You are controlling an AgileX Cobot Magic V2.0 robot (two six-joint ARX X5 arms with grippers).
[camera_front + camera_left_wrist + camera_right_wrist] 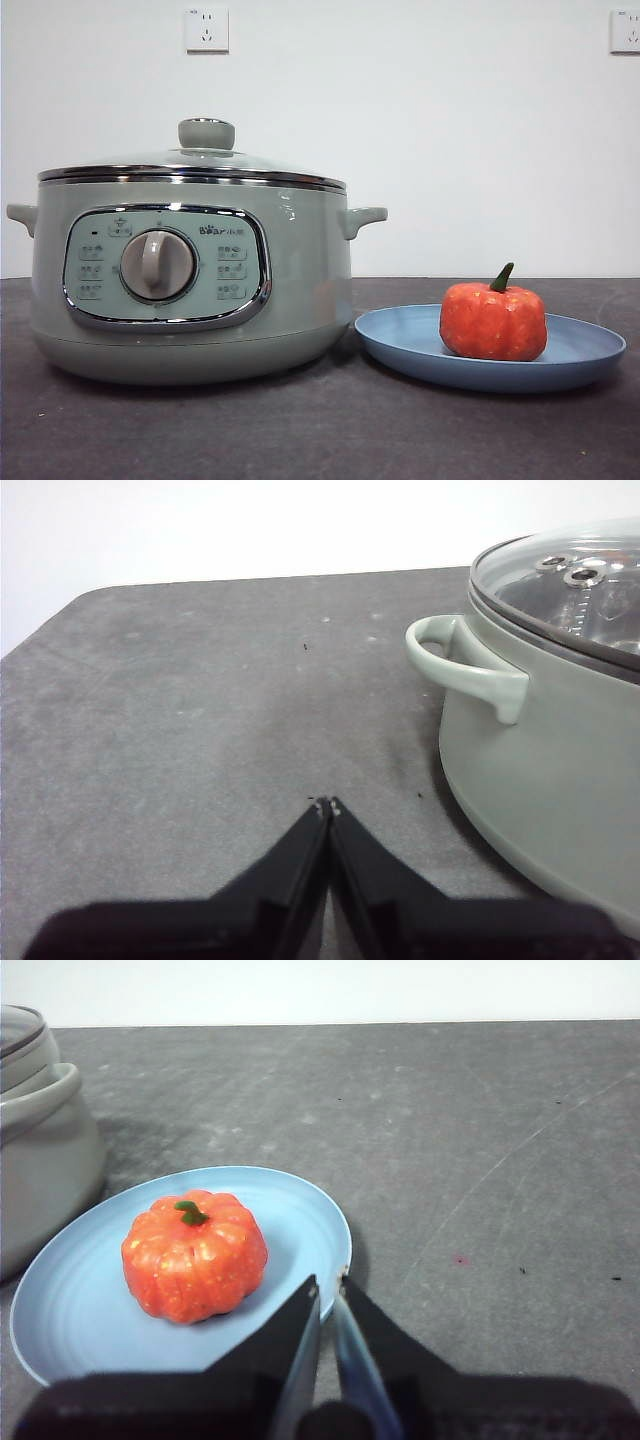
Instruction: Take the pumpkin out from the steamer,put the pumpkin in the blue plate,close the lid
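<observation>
Task looks complete, judging by how things lie. The pumpkin [493, 321] sits upright on the blue plate [590, 352], stem up, clear of the steamer [190, 290]. The lid [200, 160] is seated flat on the steamer's chrome rim, knob on top, no gap visible in the front view. Nothing seems left except perhaps the arms idling.

Left gripper [326, 805]: jaws clenched tip to tip, nothing between them, touching nothing. It hangs above the bare dark table [180, 730]. The steamer stands off to one side of it and a bit ahead, its side handle [465, 670] the nearest part, apart from the tips. The glass lid shows closed there too.

Right gripper [328, 1285]: jaws almost closed, only a thin slit between the tips, empty. It hangs short of the blue plate, with no contact visible. The pumpkin lies just ahead and to the side of the tips, near but apart. The steamer is further off, beyond the plate on that same side.

Neither arm shows in the front view.
</observation>
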